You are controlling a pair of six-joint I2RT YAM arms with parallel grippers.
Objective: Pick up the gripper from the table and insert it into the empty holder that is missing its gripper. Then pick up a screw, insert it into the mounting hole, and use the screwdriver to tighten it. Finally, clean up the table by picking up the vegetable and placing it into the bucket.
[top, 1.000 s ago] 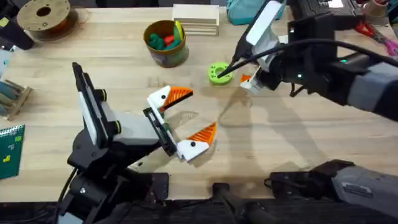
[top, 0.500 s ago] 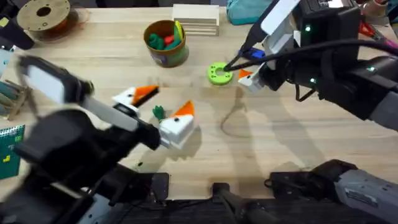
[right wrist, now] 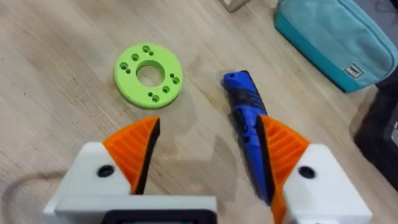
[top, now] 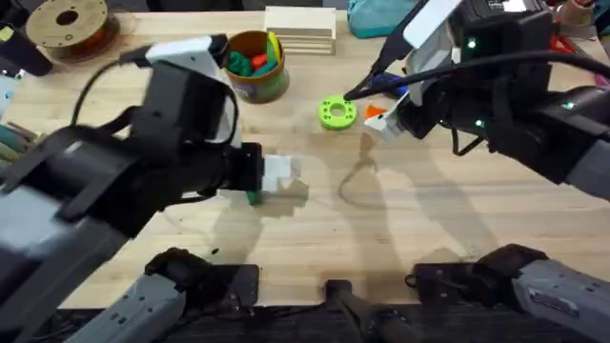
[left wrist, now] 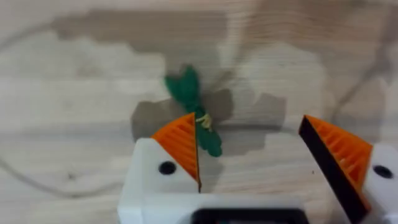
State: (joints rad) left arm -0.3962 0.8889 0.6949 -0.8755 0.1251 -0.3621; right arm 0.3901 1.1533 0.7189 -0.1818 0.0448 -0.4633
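As L gripper (left wrist: 249,162) gapes, vegetable (left wrist: 196,115) beside pad

The vegetable (left wrist: 194,119) is lying flat on the wooden table, slim and dark green, with a lighter leafy end pointing away from the left gripper (left wrist: 267,155). Its stalk end is sitting just beside one orange fingertip (left wrist: 180,142) of that gripper, off to one side of the gap between the spread fingers

The screwdriver (right wrist: 250,130) is lying blue and pen-shaped, on the table below one orange pad (right wrist: 283,146) of the right gripper (right wrist: 208,149), whose other finger is standing well apart

The bucket (top: 254,65) is standing upright, yellow-rimmed, well beyond the left gripper, with red and green toys inside
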